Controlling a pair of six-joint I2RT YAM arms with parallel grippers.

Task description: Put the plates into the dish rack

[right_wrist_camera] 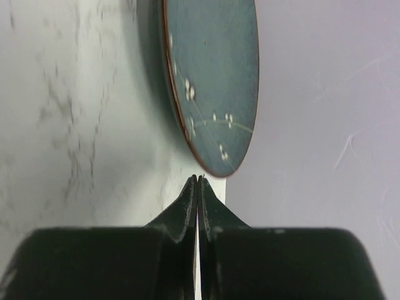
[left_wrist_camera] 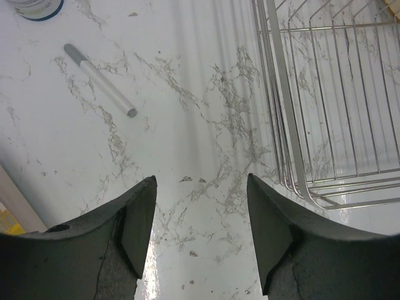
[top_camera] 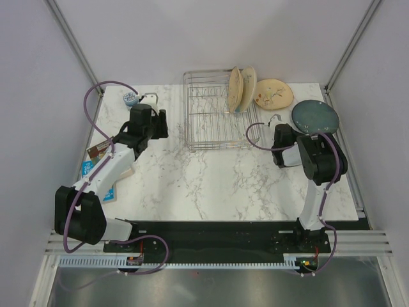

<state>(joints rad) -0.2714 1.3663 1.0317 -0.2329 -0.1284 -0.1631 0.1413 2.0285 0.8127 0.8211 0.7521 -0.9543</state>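
Rack (top_camera: 208,118) holds two plates (top_camera: 235,89) on edge, faces hard to make out — left claw (left_wrist_camera: 200,181) apart, right claw (right_wrist_camera: 198,180) together on nothing, near teal plate (right_wrist_camera: 212,81).

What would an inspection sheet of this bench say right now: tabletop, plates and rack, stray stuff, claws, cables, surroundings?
Surface: white marble-look table, no spills seen.
Job's things: dish rack holds two pale plates on edge at its right end; sprig plate and teal plate lie flat on the table to its right.
Clutter: pen, small jar, flat printed items at the left edge.
Grippers: left gripper open and empty beside the rack; right gripper shut on nothing, tips by the teal plate's rim.
Cables: purple cables loop along both arms, the right one close to the teal plate.
Surroundings: plain walls, metal frame posts.
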